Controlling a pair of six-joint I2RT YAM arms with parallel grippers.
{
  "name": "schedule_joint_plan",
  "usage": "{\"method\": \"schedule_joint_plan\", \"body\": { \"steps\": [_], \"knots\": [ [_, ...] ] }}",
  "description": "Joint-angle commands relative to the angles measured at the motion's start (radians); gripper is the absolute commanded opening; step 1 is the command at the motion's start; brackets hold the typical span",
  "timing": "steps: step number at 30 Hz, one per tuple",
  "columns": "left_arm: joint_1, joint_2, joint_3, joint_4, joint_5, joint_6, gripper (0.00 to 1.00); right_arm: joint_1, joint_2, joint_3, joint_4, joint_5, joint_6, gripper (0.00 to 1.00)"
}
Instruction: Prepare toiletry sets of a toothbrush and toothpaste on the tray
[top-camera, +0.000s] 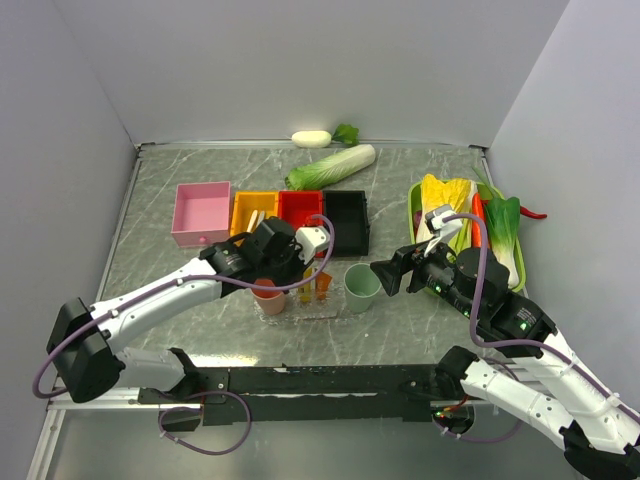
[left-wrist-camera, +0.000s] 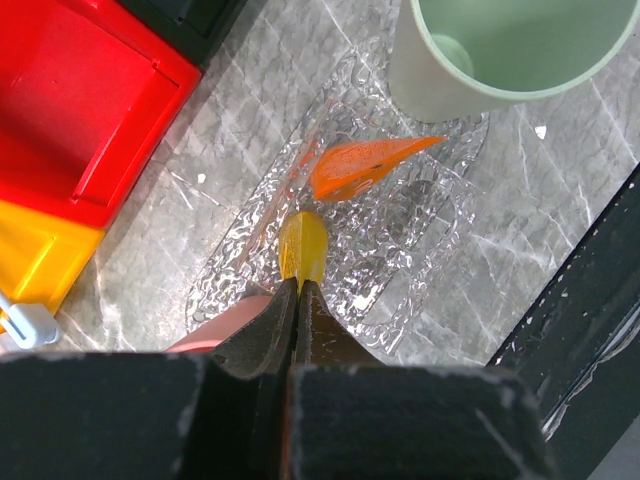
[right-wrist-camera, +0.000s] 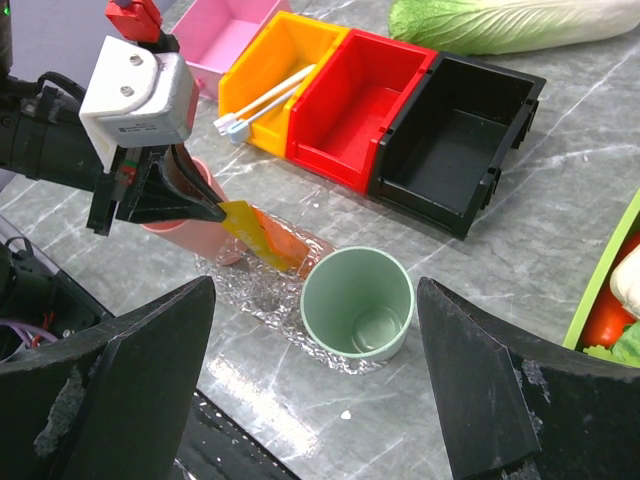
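Two toothpaste tubes share the frame above the clear tray: the orange toothpaste tube lies flat on its speckled floor, while the left gripper, clenched on the flat tail of the yellow toothpaste tube, holds it slanting down just beside the first; whether its nose touches the plastic cannot be told. The right gripper hangs spread wide and empty near the green cup, which stands on one end of the tray, with a pink cup at the other end. Both toothbrushes lie in the yellow bin, well apart from the tray, so neither set looks complete. The pinch on so thin an edge could let the tube twist or slip early; let go at this slant, it may drop across the orange one or skid over the shallow rim. Crowded between two cups, the left fingers risk knocking the pink one on the way out, and the slim brushes, lying side by side, may prove hard to lift one at a time
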Motion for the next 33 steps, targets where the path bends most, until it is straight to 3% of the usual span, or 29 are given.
{"method": "schedule_joint_plan", "body": {
  "steps": [1, 7, 16, 28, 33],
  "knots": [
    [-0.006, 0.007, 0.004, 0.045, -0.016, 0.005, 0.01, -0.003, -0.019, -0.007, 0.007, 0.012, -0.012, 0.89],
    [-0.006, 0.022, 0.017, 0.039, -0.024, -0.005, 0.03, -0.003, -0.017, -0.004, 0.004, 0.012, -0.014, 0.90],
    [-0.006, 0.025, 0.026, 0.036, -0.035, -0.018, 0.36, -0.001, -0.020, -0.004, 0.002, 0.014, -0.012, 0.91],
    [-0.006, -0.004, 0.034, 0.034, -0.048, -0.025, 0.59, -0.003, -0.019, -0.004, -0.001, 0.015, -0.011, 0.92],
    [-0.006, -0.047, 0.027, 0.037, -0.045, -0.020, 0.79, 0.000, -0.020, -0.004, -0.001, 0.015, -0.009, 0.92]
  ]
}}
